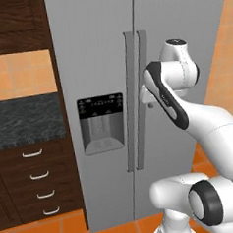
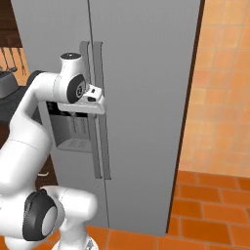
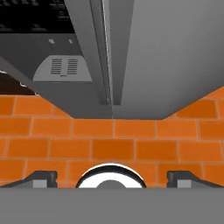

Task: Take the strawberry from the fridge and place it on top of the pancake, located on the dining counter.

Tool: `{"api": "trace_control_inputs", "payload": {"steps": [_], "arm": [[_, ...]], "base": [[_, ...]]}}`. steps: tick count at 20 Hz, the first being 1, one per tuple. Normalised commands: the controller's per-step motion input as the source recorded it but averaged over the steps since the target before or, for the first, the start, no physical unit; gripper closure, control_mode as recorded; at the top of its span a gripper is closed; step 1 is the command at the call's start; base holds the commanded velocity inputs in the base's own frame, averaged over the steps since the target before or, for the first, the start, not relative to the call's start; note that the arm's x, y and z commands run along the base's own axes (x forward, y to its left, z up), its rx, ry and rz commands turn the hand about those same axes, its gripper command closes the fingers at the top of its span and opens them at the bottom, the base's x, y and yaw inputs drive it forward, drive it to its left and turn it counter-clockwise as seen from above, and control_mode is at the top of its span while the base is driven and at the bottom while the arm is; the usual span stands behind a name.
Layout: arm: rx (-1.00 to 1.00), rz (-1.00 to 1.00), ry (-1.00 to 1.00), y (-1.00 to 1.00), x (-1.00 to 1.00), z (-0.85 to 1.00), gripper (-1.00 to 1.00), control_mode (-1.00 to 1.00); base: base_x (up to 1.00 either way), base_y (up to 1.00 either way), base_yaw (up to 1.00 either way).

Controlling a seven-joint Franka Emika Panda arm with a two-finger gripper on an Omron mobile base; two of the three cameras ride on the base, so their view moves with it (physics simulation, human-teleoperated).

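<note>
The fridge (image 1: 100, 65) stands upright, doors shut, long handles (image 1: 137, 97) vertical; the fingers (image 3: 43, 178) gape wide, holding nothing.

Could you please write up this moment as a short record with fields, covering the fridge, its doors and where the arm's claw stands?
fridge: light grey, two doors, both shut
handles: two long vertical bars side by side at the centre seam
dispenser panel: black, on the left door
claw: open, empty, tips wide apart, well back from both handles
strawberry: cannot tell, doors are shut
floor: orange tiles
</note>
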Motion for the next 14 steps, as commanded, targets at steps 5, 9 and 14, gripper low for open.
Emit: {"api": "trace_control_inputs", "payload": {"steps": [5, 9, 14], "arm": [[0.0, 0.01, -0.11, -0.02, 0.96, -0.12, -1.0, -1.0], [0.0, 0.0, -0.15, -0.04, 1.0, -0.1, -1.0, -1.0], [0.0, 0.0, -0.1, 0.0, 0.99, -0.08, -1.0, -1.0]], "base": [[0.0, 0.0, 0.0], [0.0, 0.0, 0.0], [0.0, 0.0, 0.0]]}}
